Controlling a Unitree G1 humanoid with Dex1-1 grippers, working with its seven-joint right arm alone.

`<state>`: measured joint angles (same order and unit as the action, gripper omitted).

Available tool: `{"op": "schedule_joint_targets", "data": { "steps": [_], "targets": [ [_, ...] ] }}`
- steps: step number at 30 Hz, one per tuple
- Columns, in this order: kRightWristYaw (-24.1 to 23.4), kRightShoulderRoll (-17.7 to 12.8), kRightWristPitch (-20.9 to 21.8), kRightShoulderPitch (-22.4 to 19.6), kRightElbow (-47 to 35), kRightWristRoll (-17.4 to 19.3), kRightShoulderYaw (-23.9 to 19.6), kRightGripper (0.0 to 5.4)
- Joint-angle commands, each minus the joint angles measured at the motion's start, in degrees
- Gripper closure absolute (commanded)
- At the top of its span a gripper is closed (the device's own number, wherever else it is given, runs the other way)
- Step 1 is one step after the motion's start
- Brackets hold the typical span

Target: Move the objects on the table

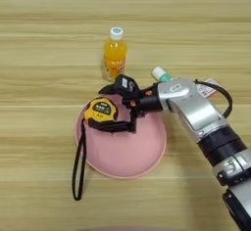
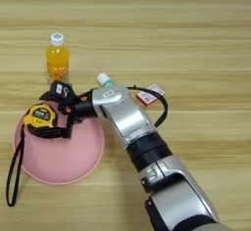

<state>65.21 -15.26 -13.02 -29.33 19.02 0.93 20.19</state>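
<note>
While the right gripper (image 1: 117, 108) has its black fingers (image 1: 113, 87) still open over the yellow-black tape measure (image 1: 101, 111), the measure sits over the pink plate's (image 1: 127, 151) far-left rim, not yet gripped. The orange-juice bottle (image 1: 114, 54) stands untouched just beyond the fingers on the table (image 1: 44, 29).

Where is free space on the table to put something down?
Bare table: the far strip beyond the juice bottle, the left side, and the near-left corner. Crowded: around the pink plate, tape measure, right gripper, glue stick and packet.
</note>
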Motion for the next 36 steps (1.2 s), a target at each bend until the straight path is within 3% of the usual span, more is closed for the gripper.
{"op": "schedule_joint_targets", "data": {
  "steps": [1, 6, 17, 29, 36],
  "targets": [
    [-2.1, -0.2, 2.3, -4.9, -1.0, -0.8, -0.6, 0.04],
    [-2.0, 0.0, 2.8, -4.8, -0.5, -1.4, -0.4, 0.04],
    [-2.5, 0.0, 3.1, -4.8, 0.7, -3.2, 0.4, 1.21],
    [-2.1, -0.6, 3.4, -4.6, 1.1, -4.1, 1.3, 1.23],
    [-2.0, -0.4, 3.0, -5.1, -0.1, -2.9, 0.2, 1.23]
  ]
}}
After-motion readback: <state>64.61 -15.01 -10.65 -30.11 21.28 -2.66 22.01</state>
